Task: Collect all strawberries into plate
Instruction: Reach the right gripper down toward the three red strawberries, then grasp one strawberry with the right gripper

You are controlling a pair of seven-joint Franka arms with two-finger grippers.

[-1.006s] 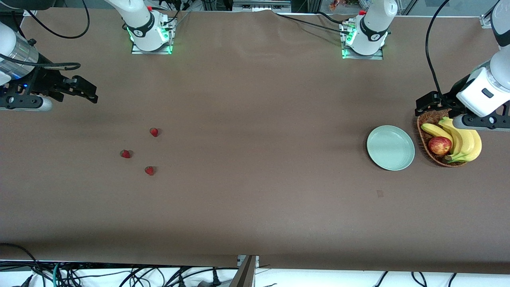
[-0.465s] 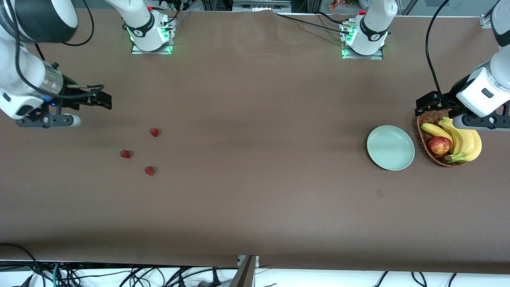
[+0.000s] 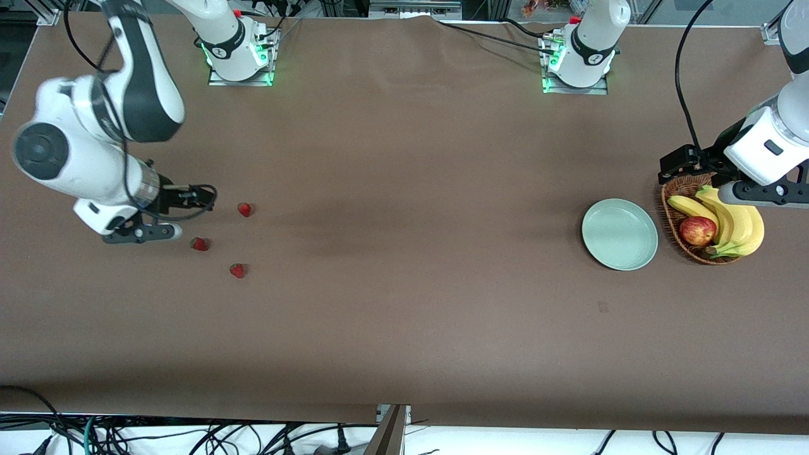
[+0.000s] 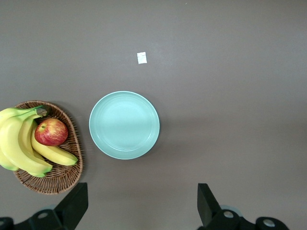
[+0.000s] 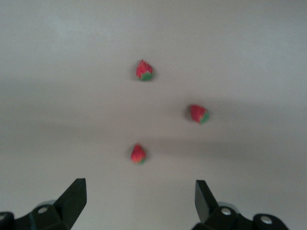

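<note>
While the left arm waits at its end of the desk (image 3: 404, 328), we note its left gripper (image 3: 679, 165) up over the edge of the wicker basket (image 3: 671, 218), jaws spread wide and holding nothing. We see bananas (image 3: 736, 222) and an apple (image 3: 697, 230) in that basket. Just beside it, toward the right arm's end, sits the plate (image 3: 619, 234), with nothing on it. At the right arm's end, we find the right gripper (image 3: 205, 198) well above the desk, jaws wide and unloaded, close by the three strawberries. One strawberry (image 3: 244, 209) lies just beside the gripper; a second strawberry (image 3: 200, 244) lies nearer the front camera; a third strawberry (image 3: 237, 270) lies nearest the camera. All three rest on the bare desk, well apart from the plate.
</note>
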